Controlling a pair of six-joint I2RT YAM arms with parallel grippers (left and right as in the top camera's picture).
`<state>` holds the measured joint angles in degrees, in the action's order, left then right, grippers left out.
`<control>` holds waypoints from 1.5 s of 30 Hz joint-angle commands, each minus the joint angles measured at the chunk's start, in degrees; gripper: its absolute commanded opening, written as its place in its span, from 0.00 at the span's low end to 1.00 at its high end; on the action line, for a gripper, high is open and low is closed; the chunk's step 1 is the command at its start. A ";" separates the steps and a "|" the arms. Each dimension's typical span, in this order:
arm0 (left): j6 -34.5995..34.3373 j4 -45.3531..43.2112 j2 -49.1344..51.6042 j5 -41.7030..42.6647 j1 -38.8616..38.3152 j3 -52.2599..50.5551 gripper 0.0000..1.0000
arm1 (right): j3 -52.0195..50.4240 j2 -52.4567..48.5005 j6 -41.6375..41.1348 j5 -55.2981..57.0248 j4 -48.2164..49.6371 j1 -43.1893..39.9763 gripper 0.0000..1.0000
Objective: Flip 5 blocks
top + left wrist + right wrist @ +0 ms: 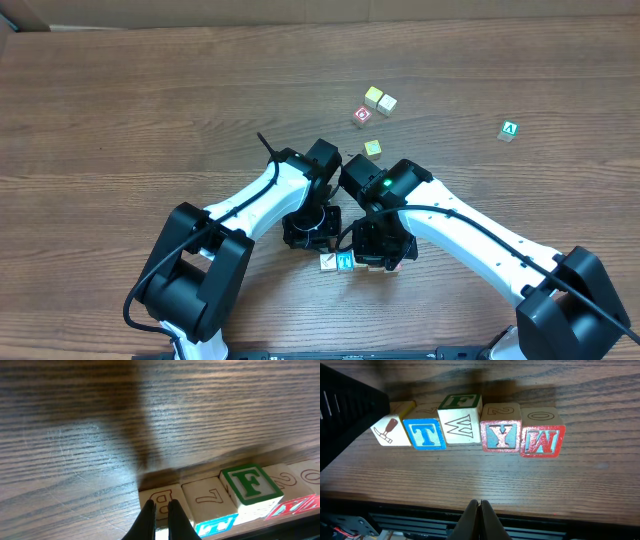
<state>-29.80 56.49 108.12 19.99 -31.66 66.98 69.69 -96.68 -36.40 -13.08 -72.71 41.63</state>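
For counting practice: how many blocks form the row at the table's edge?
5, left to right: hammer block, blue T, F-topped W, red Y, red end block. None seems hidden.

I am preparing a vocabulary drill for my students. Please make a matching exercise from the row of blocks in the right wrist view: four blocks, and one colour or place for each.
1. hammer block
2. T block
3. F block
4. Y block

a. red frame
b. green letter on top
c. left end of the row
d. blue frame

Pairs: 1-c, 2-d, 3-b, 4-a.
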 commanded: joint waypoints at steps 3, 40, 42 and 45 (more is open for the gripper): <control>-0.02 0.44 0.52 0.87 -0.31 -0.50 0.04 | 0.17 0.96 -0.50 0.59 0.20 -0.13 0.04; -5.95 3.06 0.52 -10.80 11.82 -0.50 0.04 | 0.11 -2.29 5.31 4.20 15.30 -4.90 0.04; -5.97 3.06 0.52 -10.78 11.80 -0.50 0.04 | 0.11 -3.50 7.80 3.32 15.98 -6.01 0.04; -6.01 2.93 0.52 -10.78 11.78 -0.50 0.04 | 0.11 -6.10 11.76 0.52 16.57 -6.91 0.04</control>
<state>-36.91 59.37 108.12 9.78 -19.84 66.96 69.67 -100.25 -29.76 -10.13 -56.49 35.33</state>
